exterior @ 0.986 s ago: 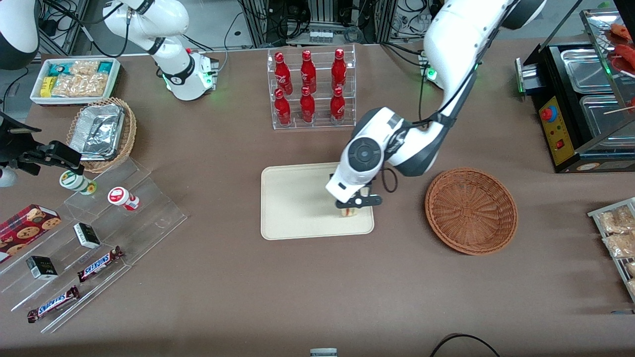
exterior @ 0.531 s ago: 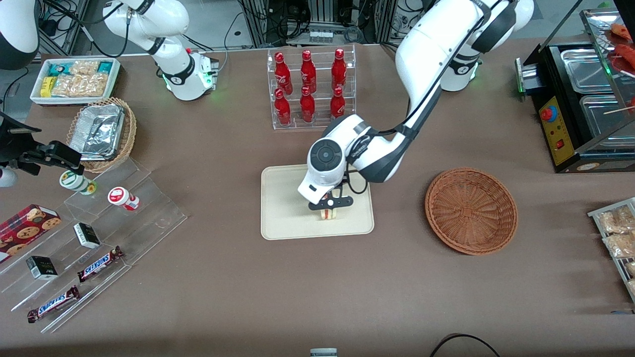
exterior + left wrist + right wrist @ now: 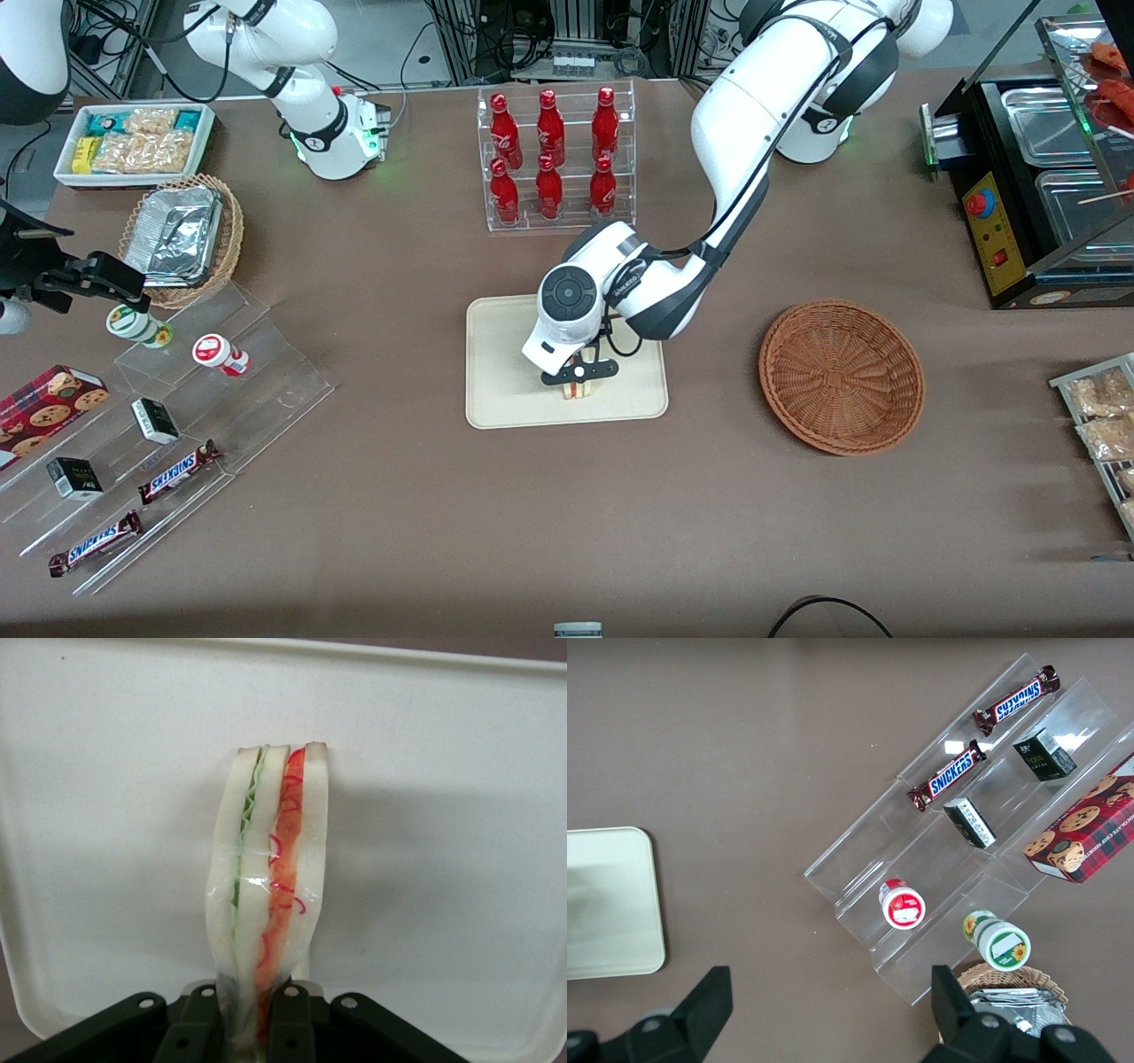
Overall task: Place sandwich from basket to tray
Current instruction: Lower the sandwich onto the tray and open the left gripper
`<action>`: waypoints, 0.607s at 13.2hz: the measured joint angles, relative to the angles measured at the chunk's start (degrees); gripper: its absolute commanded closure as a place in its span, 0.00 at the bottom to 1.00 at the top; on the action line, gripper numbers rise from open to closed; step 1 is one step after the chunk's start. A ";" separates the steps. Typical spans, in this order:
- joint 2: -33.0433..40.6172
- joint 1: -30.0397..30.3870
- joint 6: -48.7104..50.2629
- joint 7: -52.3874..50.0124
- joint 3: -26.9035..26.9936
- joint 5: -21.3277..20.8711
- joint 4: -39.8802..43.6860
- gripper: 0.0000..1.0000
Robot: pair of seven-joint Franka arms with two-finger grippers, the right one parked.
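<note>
My left gripper point(image 3: 580, 377) hangs low over the cream tray point(image 3: 505, 372), near the tray's middle, and is shut on the sandwich point(image 3: 579, 390). The wrist view shows the sandwich point(image 3: 270, 877) as a pale bread wedge with green and red filling, pinched at one end between the black fingers point(image 3: 202, 1028) of the gripper point(image 3: 246, 1032), with the tray point(image 3: 461, 859) filling the background under it. Whether the sandwich touches the tray I cannot tell. The reddish-brown woven basket point(image 3: 842, 377) sits beside the tray toward the working arm's end, with nothing in it.
A clear rack of red bottles point(image 3: 554, 159) stands farther from the camera than the tray. Toward the parked arm's end are clear tiered shelves point(image 3: 177, 425) with snacks, a tan basket with foil containers point(image 3: 182, 235) and a white snack bin point(image 3: 133, 142). A black food warmer point(image 3: 1036, 177) is at the working arm's end.
The left arm has carried the sandwich from the tray's edge nearest the basket inward to the tray's middle, and the gripper sits lower.
</note>
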State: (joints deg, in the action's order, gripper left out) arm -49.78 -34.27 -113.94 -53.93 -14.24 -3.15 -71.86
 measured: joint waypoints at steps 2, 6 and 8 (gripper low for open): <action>-0.01 -0.01 0.00 -1.15 0.00 0.00 0.14 1.00; -0.37 -0.02 0.00 -1.47 0.03 0.00 0.14 0.31; -0.41 -0.02 0.00 -1.47 0.03 0.00 0.18 0.00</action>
State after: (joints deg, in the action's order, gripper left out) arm -50.19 -34.30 -113.94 -55.40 -14.20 -3.14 -71.68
